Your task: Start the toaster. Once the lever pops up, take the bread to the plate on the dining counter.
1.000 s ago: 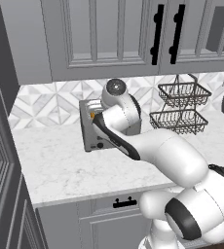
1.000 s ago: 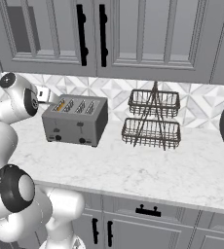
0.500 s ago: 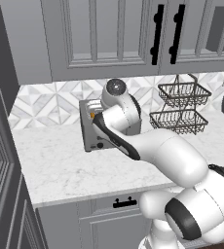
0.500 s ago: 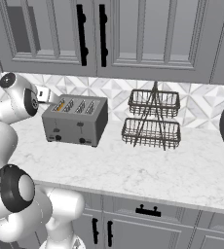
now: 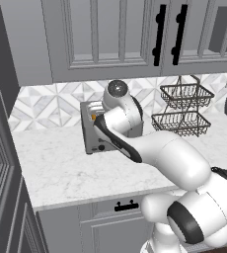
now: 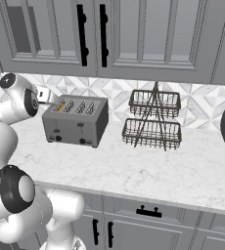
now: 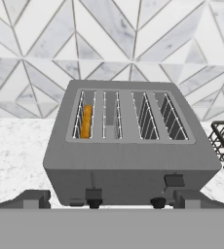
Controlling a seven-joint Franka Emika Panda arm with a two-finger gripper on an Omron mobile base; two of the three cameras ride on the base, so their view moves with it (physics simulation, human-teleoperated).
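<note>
Hand view looks down on the toaster (image 7: pixel 131 146), which sits on the marble counter (image 6: pixel 134 171) against the tiled backsplash (image 7: pixel 133 34). The bread (image 7: pixel 86 121) stands in its leftmost slot. The gripper (image 7: pixel 111 198) hangs wide open before its front, holding nothing. A two-tier wire basket (image 6: pixel 153 119) stands just right of the toaster.

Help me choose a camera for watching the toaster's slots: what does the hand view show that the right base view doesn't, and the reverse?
Hand view: it looks down into the toaster, where the bread sits in the leftmost slot, and the open gripper has a fingertip at each side of the toaster's front. The left lever sits lower than the right one.

Right base view: the upper cabinets, the lower cabinet fronts and the whole two-tier wire basket.

Both: toaster, orange bread edge, marble counter and tile backsplash.
</note>
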